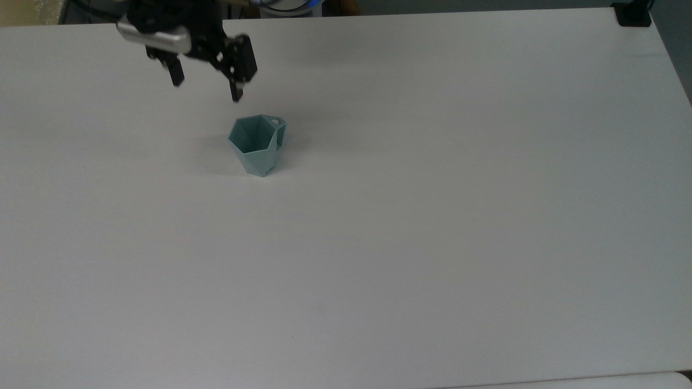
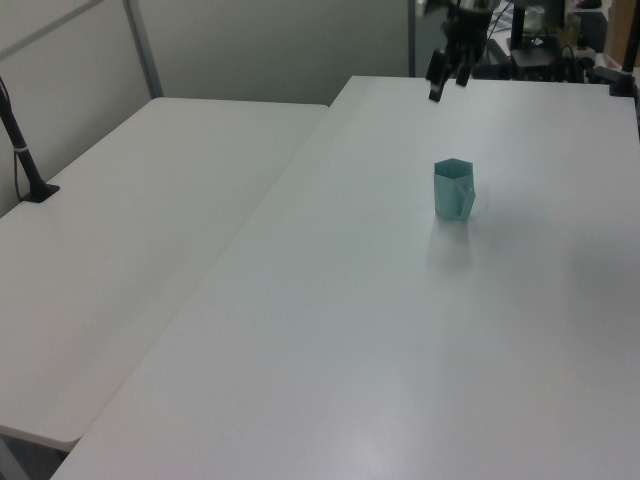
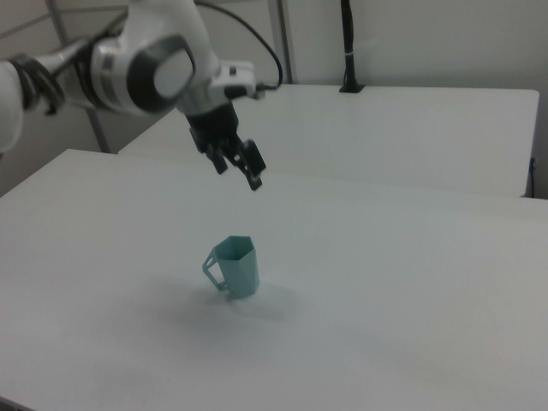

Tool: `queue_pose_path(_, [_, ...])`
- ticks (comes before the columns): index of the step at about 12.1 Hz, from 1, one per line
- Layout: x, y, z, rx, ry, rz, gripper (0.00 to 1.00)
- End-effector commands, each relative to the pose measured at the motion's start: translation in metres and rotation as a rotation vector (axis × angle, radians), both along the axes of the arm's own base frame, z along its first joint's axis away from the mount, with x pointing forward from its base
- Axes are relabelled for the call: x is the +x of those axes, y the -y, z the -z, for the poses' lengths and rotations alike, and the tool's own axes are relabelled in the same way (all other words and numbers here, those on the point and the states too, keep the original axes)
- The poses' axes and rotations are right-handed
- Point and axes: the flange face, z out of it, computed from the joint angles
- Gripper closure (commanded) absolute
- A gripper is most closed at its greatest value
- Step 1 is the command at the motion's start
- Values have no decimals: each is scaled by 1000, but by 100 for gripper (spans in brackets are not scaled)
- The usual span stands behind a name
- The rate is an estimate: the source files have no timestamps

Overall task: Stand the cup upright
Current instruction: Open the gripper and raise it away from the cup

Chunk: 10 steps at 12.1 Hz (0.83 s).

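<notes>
Cup (image 1: 258, 146) is sitting upright on the white table (image 1: 432, 216), mouth facing up, narrow base down, toward the far left part in the top view. Its little handle (image 3: 213, 268) pokes out to the right view's left. Gripper (image 1: 206, 85) hangs in the air above and behind the cup, well clear of it, not touching anything. Fingers (image 1: 236, 92) are spread apart with nothing between them. Left view has the gripper (image 2: 448, 82) up near the table's far edge, the cup (image 2: 454, 190) alone below it. A second white table (image 2: 130, 250) sits beside this one on the left view's left.
</notes>
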Motion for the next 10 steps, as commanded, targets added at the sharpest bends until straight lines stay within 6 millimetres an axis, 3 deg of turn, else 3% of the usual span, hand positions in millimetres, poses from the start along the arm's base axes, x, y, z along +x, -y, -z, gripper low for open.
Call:
queue_pose_path(1, [-23, 15, -54, -26, -155, -230, 0])
queue_pose_path(6, [-46, 47, -102, -43, -242, -341, 0])
queue_pose_path(10, [-48, 44, -108, -42, -246, -339, 0])
